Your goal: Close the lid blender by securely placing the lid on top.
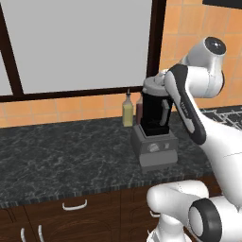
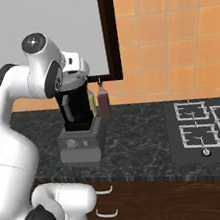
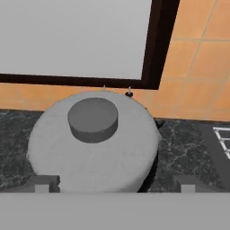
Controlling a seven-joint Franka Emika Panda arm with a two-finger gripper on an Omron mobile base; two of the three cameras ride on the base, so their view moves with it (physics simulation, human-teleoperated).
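Observation:
The light-grey lid [image 3: 94, 143], with its darker round knob, lies just below my hand. It rests on top of the black jar of the blender [image 1: 153, 113], where the lid [image 1: 153, 86] shows as a pale cap against my forearm. The jar stands on its grey boxy base [image 1: 155, 151] with a round dial. My gripper [image 3: 114, 184] is open: its fingertips [image 3: 42, 184] stand wide apart, one at each side of the lid's near edge. In the right base view my hand sits right over the lid [image 2: 76, 78] and the jar [image 2: 78, 107].
A yellowish bottle [image 1: 127, 111] and a dark red bottle [image 2: 104, 103] stand against the tiled wall just behind the blender. A window with a dark frame [image 3: 155, 45] rises behind them. The stove top [image 2: 211, 125] lies to the right on the dark marble counter [image 1: 61, 151].

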